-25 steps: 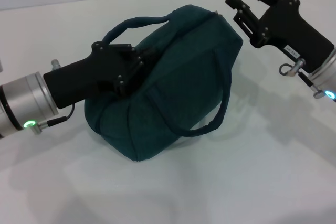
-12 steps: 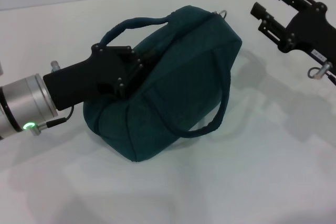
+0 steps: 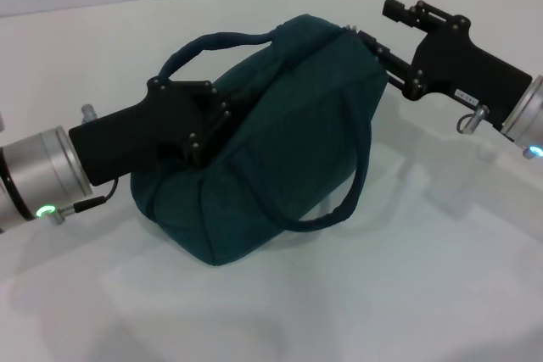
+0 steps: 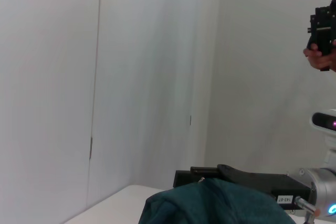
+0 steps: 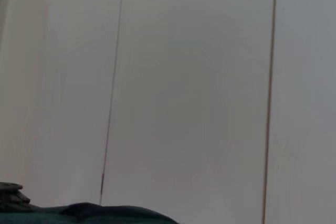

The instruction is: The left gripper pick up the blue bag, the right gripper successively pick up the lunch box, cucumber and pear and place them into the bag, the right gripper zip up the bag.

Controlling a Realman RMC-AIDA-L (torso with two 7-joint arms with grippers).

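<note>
Gripping the blue bag [image 3: 280, 133] on the table [image 3: 441, 277], the left hand [image 3: 208, 112] is clenching its top edge; the right hand [image 3: 377, 27], fingers apart, is reaching the zipper end; bag looking shut, zipping seemingly finishing

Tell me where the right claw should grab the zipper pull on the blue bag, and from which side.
Grip the small metal zipper pull sticking out at the blue bag's top end, coming from the robot's right, where the right claw already reaches; the left claw braces the opposite side.
</note>
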